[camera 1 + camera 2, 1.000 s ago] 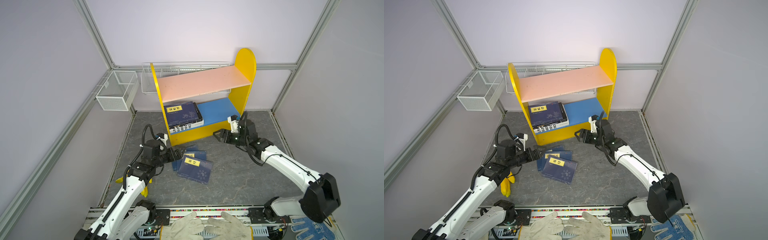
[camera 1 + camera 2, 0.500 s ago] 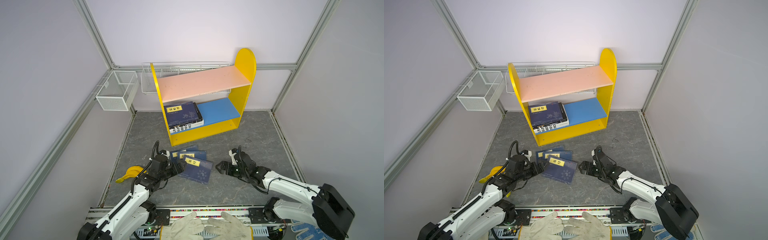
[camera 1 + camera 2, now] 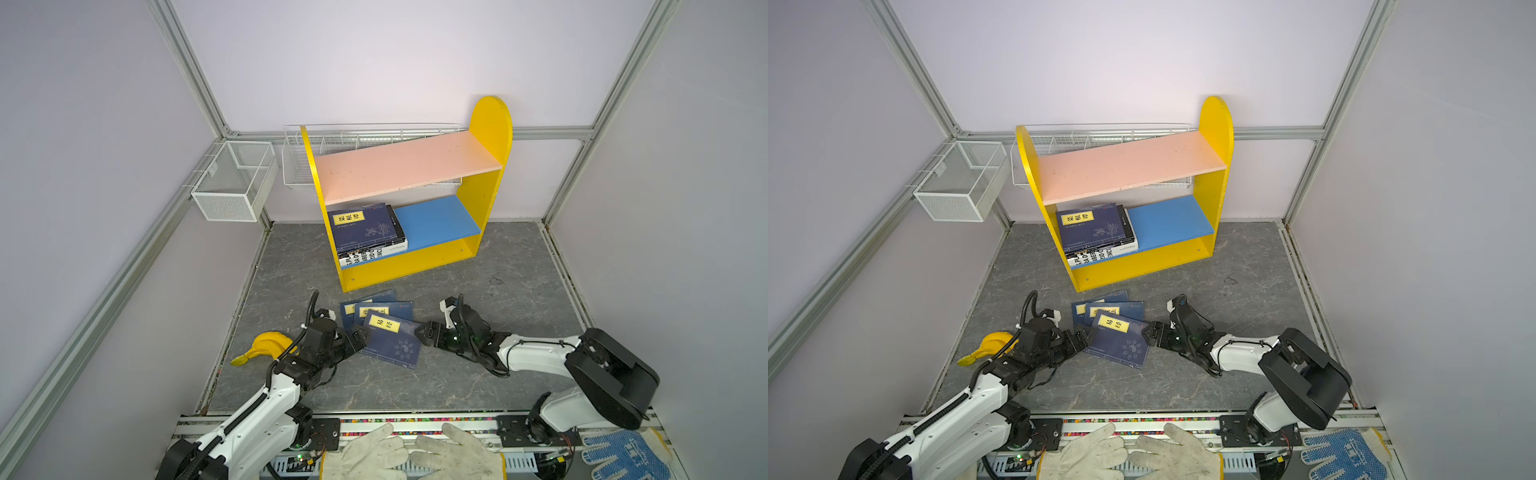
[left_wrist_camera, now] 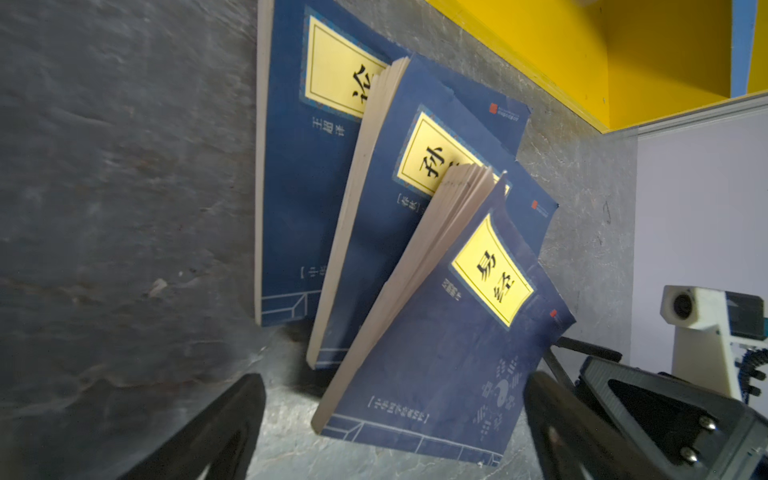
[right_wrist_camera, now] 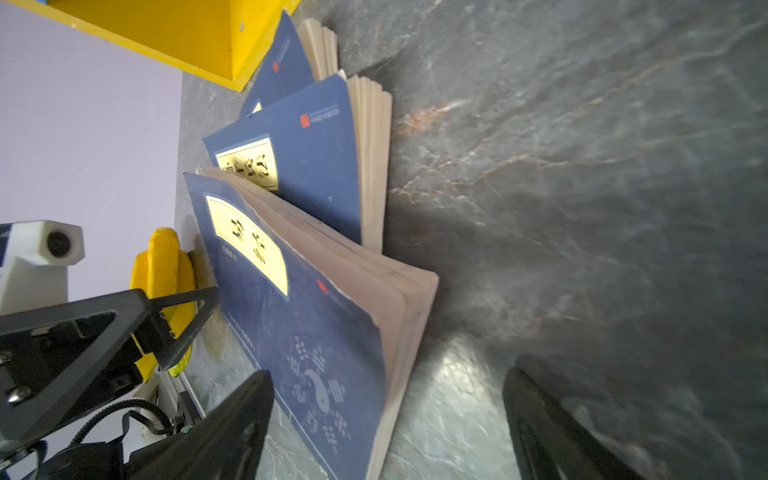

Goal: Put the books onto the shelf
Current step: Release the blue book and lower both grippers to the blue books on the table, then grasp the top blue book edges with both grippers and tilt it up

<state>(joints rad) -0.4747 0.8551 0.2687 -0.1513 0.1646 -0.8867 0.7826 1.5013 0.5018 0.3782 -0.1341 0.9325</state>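
Observation:
Three navy books with yellow labels lie fanned on the grey floor in front of the shelf [image 3: 490, 124]; the top book [image 3: 392, 340] [image 3: 1121, 340] rests tilted on the other two. My left gripper [image 3: 359, 336] [image 4: 392, 386] is low at that book's left edge, open, with the book's corner between its fingers. Facing it from the right side, my right gripper [image 3: 424, 332] [image 5: 386, 378] is also open around the page edge. On the shelf's blue lower board [image 3: 436, 220], a navy book [image 3: 361, 226] tops a stack with a black book and a thick white book [image 3: 365, 254].
Yellow bananas [image 3: 266, 347] lie just left of my left arm. A white wire basket [image 3: 232, 180] hangs on the left wall and a long one [image 3: 374, 135] runs behind the shelf. Work gloves [image 3: 411, 455] and a blue glove [image 3: 623, 453] lie at the front rail.
Both arms came down from in front of the shelf to the floor. They closed in on the fanned books from either side, jaws staying open.

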